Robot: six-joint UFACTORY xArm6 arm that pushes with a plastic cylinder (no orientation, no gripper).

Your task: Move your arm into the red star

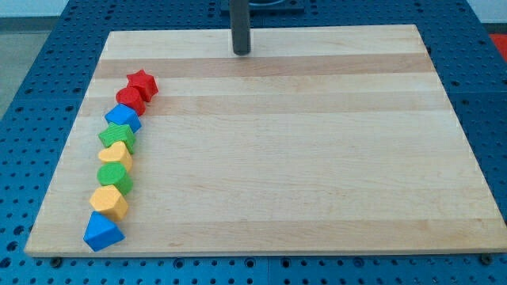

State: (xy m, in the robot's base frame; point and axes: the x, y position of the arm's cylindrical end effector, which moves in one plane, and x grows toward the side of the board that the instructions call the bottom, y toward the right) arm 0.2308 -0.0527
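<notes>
The red star [142, 82] lies near the board's upper left, at the top of a line of blocks. It touches a second red block [130, 99] just below it. My tip [241, 52] rests on the board near the top edge, well to the right of the red star and above it, apart from every block.
Below the red blocks the line runs down the left side: a blue block [123, 118], a green block [117, 135], a yellow block [120, 154], a green block [114, 175], a yellow block [108, 201], a blue block [102, 230]. The wooden board [317, 158] sits on a blue perforated table.
</notes>
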